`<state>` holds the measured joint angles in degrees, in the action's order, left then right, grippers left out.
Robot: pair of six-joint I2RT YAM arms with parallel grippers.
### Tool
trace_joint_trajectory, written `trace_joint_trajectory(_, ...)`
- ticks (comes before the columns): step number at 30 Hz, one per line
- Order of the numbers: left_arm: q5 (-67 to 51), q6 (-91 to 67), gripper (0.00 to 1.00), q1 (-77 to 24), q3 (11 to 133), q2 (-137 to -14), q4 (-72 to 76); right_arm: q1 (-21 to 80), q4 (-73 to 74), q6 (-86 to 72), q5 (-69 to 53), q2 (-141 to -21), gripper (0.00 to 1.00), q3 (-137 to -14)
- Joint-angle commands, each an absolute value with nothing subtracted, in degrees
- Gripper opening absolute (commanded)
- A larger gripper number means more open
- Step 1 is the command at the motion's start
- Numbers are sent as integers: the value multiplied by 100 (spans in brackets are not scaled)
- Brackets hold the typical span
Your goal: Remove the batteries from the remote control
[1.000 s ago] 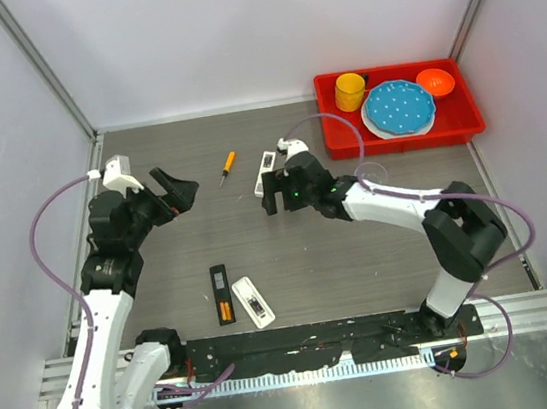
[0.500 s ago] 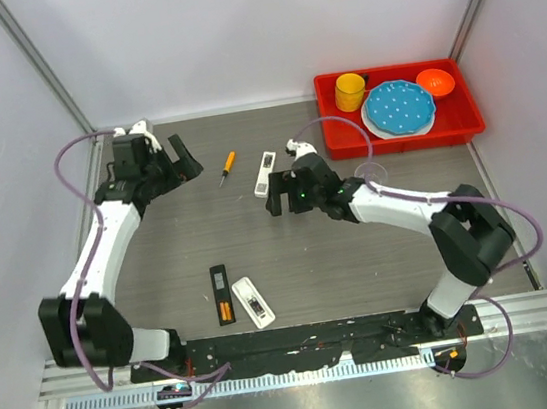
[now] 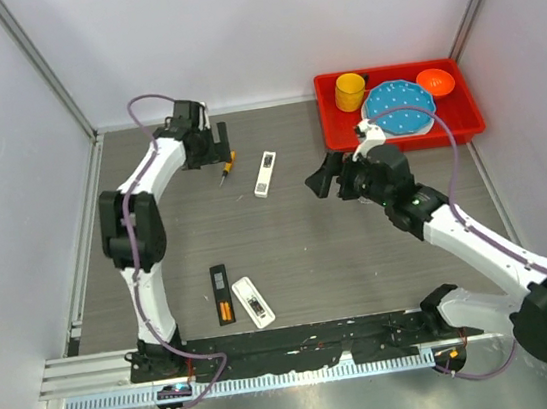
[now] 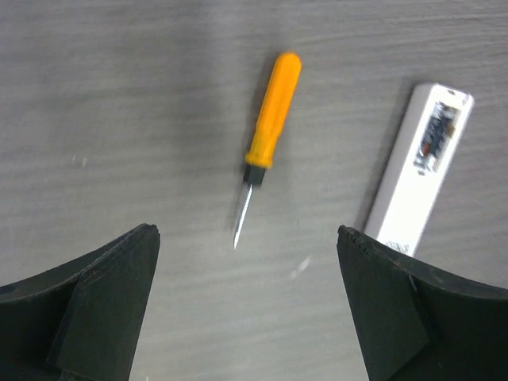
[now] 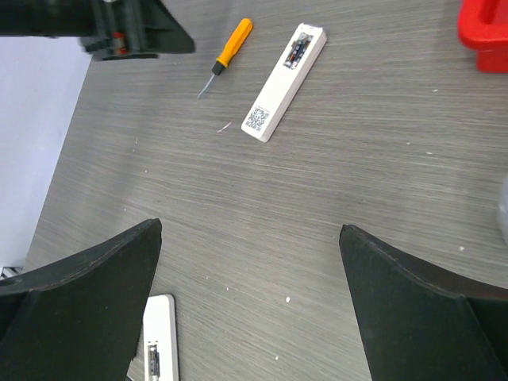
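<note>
At the controls: my left gripper [image 3: 218, 143] hangs with its jaws wide apart over the orange-handled screwdriver [image 4: 270, 119] near the table's rear edge, with a white remote [image 4: 417, 182] just beside it. My right gripper [image 5: 250, 230], equally spread and empty, hovers mid-table. The orange batteries [image 3: 225, 314] sit in a black remote [image 3: 219, 277] near the front edge, beside a second white remote [image 3: 253, 301].
</note>
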<state>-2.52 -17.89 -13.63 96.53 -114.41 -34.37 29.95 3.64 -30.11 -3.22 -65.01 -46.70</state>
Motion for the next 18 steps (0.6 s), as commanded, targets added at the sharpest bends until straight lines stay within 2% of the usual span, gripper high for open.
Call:
trace_joint_trajectory(1, -53, -1109, 96, -1573, 11008, -12610, -4023, 2751, 772, -2945, -449, -5812, 100, -4597)
trace_joint_trajectory(4, 114, -897, 91, -1661, 11870, -13400, -4393, 2663, 958, -2848, -378, -5486, 100, -4518)
trace_joint_trajectory(7, 53, -809, 82, -1696, 12233, -13841, -4456, 2637, 1011, -2813, -343, -5370, 100, -4439)
trace_joint_trajectory(9, 35, -782, 72, -1714, 12234, -13922, -4395, 2611, 1098, -2821, -281, -5361, 100, -4438)
trace_joint_trajectory(10, 35, -774, 65, -1723, 12182, -13948, -4360, 2619, 1116, -2830, -281, -5370, 100, -4430)
trace_joint_trajectory(11, 44, -773, 51, -1731, 12138, -13957, -4342, 2619, 1134, -2821, -281, -5379, 100, -4395)
trace_joint_trajectory(13, 219, -817, 38, -1749, 11911, -13913, -4237, 2610, 1134, -2839, -281, -5414, 100, -4368)
trace_joint_trajectory(14, 263, -843, 26, -1766, 11796, -13843, -4167, 2619, 1108, -2839, -281, -5440, 100, -4351)
trace_joint_trajectory(16, 334, -870, 12, -1793, 11481, -13764, -4000, 2602, 1099, -2848, -299, -5528, 100, -4368)
trace_joint_trajectory(17, 334, -879, 0, -1802, 11400, -13694, -3964, 2602, 1081, -2856, -308, -5563, 100, -4394)
trace_joint_trajectory(18, 343, -888, 0, -1802, 11356, -13676, -3964, 2602, 1081, -2856, -342, -5616, 100, -4403)
